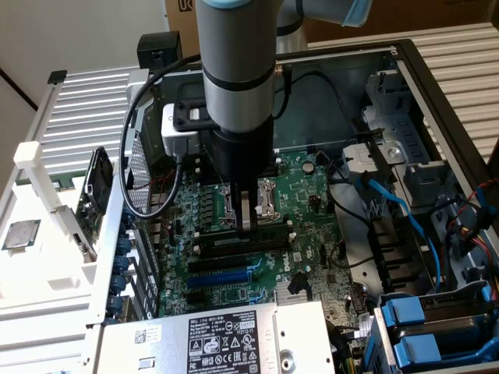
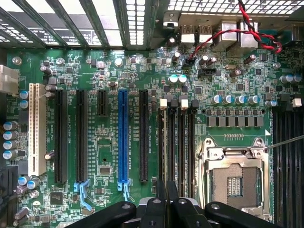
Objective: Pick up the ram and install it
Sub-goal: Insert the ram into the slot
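claw [image 1: 246, 220]: my fingers pinched shut on the thin green ram stick [image 1: 261, 227], low over the black memory slots [image 2: 175, 145] by the CPU socket [image 2: 233, 176] | risk: tilted stick jams, misses latches

Open PC case [image 1: 437, 117] lies on its side on a white ribbed surface [image 1: 86, 117]. Inside, green board [image 1: 312, 202] flat on case floor; also in wrist view [image 2: 109, 142]. On board: black slots [image 1: 234, 261], blue slot [image 2: 123, 137], white slot [image 2: 34, 128], CPU socket [image 2: 235, 178], caps, blue SATA cable [image 1: 390, 202]. PSU w/ label [image 1: 226, 339] at near edge; blue drive bays [image 1: 425, 327] at exterior view's right. CPU chip [image 1: 19, 234] rests on white part at exterior view's left, outside case.
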You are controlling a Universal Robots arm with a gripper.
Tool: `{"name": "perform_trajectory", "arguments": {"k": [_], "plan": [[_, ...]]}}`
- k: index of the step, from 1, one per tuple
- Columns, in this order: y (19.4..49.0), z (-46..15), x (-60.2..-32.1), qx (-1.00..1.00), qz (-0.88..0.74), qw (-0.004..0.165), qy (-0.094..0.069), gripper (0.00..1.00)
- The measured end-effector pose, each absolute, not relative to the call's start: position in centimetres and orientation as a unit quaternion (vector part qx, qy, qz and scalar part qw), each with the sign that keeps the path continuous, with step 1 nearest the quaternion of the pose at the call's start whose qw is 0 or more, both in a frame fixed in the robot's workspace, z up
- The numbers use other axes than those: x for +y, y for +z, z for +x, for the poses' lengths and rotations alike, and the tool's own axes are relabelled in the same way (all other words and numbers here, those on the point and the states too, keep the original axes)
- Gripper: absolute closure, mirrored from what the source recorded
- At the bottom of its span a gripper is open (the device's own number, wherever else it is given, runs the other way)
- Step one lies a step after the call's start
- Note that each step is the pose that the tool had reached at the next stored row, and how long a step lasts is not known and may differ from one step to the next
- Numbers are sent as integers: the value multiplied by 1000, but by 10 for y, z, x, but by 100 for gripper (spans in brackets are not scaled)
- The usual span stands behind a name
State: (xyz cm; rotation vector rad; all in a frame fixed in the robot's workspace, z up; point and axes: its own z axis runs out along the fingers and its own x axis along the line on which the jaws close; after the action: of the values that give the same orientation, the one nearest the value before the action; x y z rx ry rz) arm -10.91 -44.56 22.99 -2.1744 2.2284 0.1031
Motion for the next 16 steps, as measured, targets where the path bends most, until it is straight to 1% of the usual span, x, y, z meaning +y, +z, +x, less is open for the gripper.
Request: {"name": "perform_trajectory", "arguments": {"k": [16], "plan": [[229, -109, -446, 715, -698, 13, 33, 88]]}}
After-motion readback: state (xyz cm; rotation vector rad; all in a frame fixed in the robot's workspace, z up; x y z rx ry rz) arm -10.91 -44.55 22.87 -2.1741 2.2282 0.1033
